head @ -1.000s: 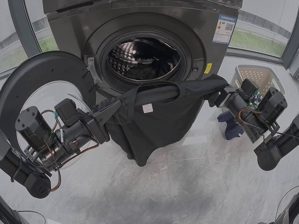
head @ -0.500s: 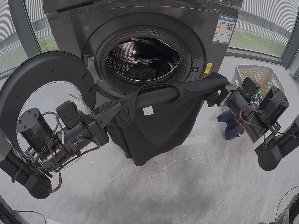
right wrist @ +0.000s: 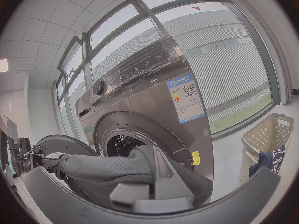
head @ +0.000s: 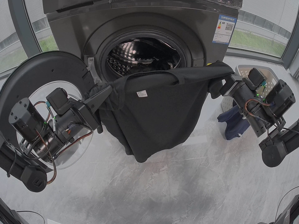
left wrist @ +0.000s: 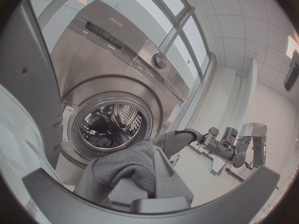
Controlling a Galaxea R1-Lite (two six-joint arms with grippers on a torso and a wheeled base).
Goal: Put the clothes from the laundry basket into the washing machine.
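A black shirt (head: 155, 109) hangs spread between my two grippers, right in front of the washing machine (head: 140, 22). My left gripper (head: 104, 94) is shut on its left end (left wrist: 130, 168). On the other side, my right gripper (head: 225, 83) is shut on the right end (right wrist: 109, 168). The shirt's upper edge lies level with the lower rim of the open drum (head: 143, 58), which holds dark clothes. The beige laundry basket (head: 271, 75) stands behind my right arm, a dark blue garment (head: 233, 125) hanging from it down to the floor.
The round machine door (head: 40, 78) stands swung open on the left, behind my left arm. Pale marble floor (head: 162, 187) lies in front of the machine. Tall windows (right wrist: 193, 47) run behind the machine.
Both grippers have lifted the shirt, bringing its upper edge from below the drum opening up to the lower rim. The left arm moved up and slightly left.
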